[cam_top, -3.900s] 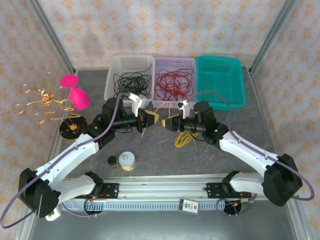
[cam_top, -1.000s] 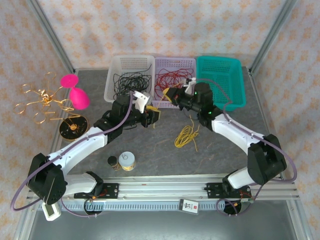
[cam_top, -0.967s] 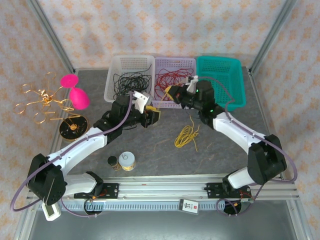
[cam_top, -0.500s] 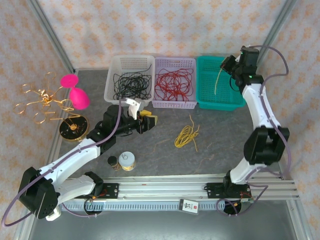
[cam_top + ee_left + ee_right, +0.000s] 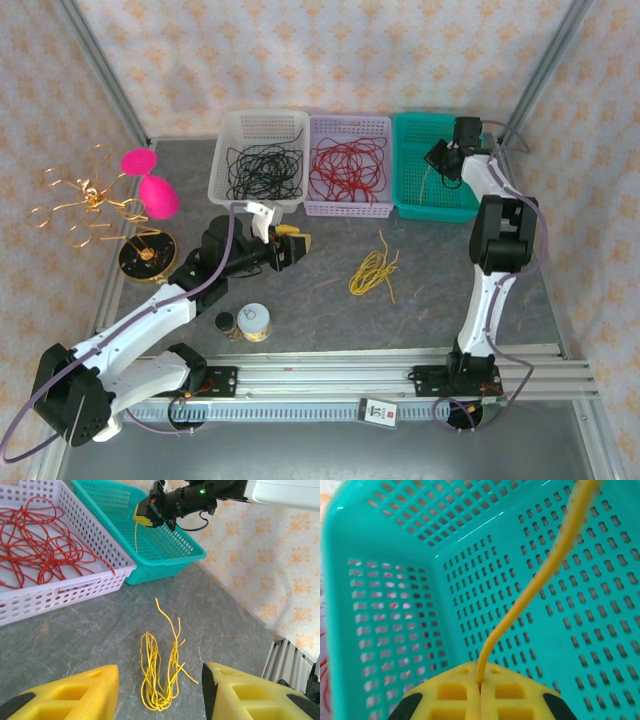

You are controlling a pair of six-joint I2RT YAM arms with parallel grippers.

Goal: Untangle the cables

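At the right gripper (image 5: 480,682): clamps fully shut on one yellow wire (image 5: 535,585), pinched by its end between the two yellow pads. Hangs over the teal basket (image 5: 440,212) at the far right of the table, with the wire dangling down inside it. Cannot tell whether the free end touches the basket floor.

At the left gripper (image 5: 160,672): stands about half open, with nothing between the yellow fingers (image 5: 90,690). Hovers high over the grey table (image 5: 75,635) and points at the loose yellow cables (image 5: 370,272). Touches none of them.

Around the yellow cables: lie in a small looped bundle on the bare table, in front of the baskets and well apart from the right gripper.

Farther back: red cables (image 5: 348,165) in the lilac basket (image 5: 348,122), just left of the teal one, and black cables (image 5: 262,165) in the white basket (image 5: 262,115) beside that.
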